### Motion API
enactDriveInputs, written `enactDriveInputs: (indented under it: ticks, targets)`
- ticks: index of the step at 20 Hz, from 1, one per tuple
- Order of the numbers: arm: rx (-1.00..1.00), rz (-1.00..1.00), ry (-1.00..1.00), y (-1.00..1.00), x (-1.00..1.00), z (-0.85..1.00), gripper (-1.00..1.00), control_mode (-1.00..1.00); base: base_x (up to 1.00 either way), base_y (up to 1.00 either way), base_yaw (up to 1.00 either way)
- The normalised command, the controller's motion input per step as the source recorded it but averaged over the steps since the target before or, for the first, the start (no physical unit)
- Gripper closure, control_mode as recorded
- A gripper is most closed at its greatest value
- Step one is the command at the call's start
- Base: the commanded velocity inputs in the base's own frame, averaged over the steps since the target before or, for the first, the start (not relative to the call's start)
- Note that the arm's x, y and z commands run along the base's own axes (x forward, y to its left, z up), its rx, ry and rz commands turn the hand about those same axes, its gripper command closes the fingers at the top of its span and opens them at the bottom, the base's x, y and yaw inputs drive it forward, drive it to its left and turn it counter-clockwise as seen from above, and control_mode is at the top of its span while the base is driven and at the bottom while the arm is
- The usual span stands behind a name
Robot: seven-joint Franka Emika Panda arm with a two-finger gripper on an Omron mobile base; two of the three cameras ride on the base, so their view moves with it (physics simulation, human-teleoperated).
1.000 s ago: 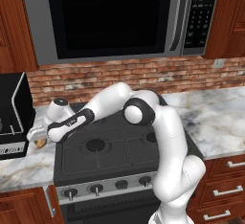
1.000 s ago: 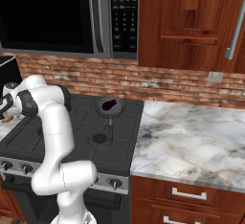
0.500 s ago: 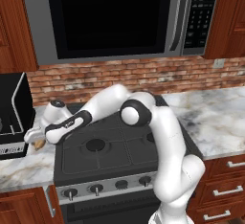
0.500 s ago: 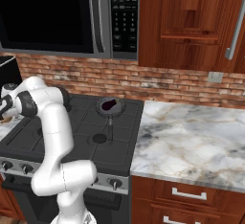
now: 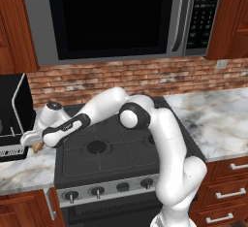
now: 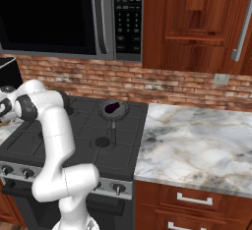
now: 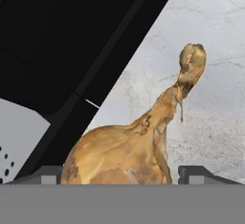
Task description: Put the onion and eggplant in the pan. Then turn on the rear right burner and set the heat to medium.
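In the hand view the onion (image 7: 125, 153) sits right at the camera, between the two dark fingertips (image 7: 48, 176) that rise on either side of its bulb. Its stem curls up and away over the pale marble counter (image 7: 210, 50). Whether the tips already touch the skin I cannot tell (the bulb's sides run into the bottom of the view), so the gripper (image 7: 122, 177) reads as straddling the onion, jaws apart, grip unconfirmed. Beyond the onion, a black appliance (image 7: 57, 41) with a slanted edge stands on the counter.

From the left base view, the arm (image 5: 145, 124) reaches low across the stove (image 5: 111, 148) to the counter on its left, and the hand comes down at the spot where a tan sliver of the onion (image 5: 38, 147) shows, just beside the black appliance (image 5: 12, 119). The stove's knobs (image 5: 97, 190) line its front edge.

In the right base view, farther back on the stove, the pan (image 6: 114, 109) rests on a rear burner with its thin handle pointing toward the front. The eggplant (image 6: 113, 107) lies inside it, dark purple against the grey. The onion and the pan are well apart, at opposite sides of the stove. Behind everything runs a brick wall (image 6: 187, 84), with a microwave (image 6: 64, 17) above the stove.
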Motion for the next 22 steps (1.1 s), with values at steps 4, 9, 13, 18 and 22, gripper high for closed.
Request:
enactDriveInputs:
  ticks: [4,9,13,18,22]
  targets:
    - [0.0,0.0,0.0,0.0,0.0,0.0,1.0,-1.0,0.0,0.0,0.0]
    - [0.0,0.0,0.0,0.0,-0.05,0.0,1.0,-1.0,0.0,0.0,0.0]
    - [0.0,0.0,-0.06,-0.37,-0.23,0.04,1.0,-1.0,0.0,0.0,0.0]
    - [0.0,0.0,-0.05,-0.64,-0.46,0.38,1.0,-1.0,0.0,0.0,0.0]
    - [0.0,0.0,-0.07,-0.66,-0.3,0.47,1.0,-1.0,0.0,0.0,0.0]
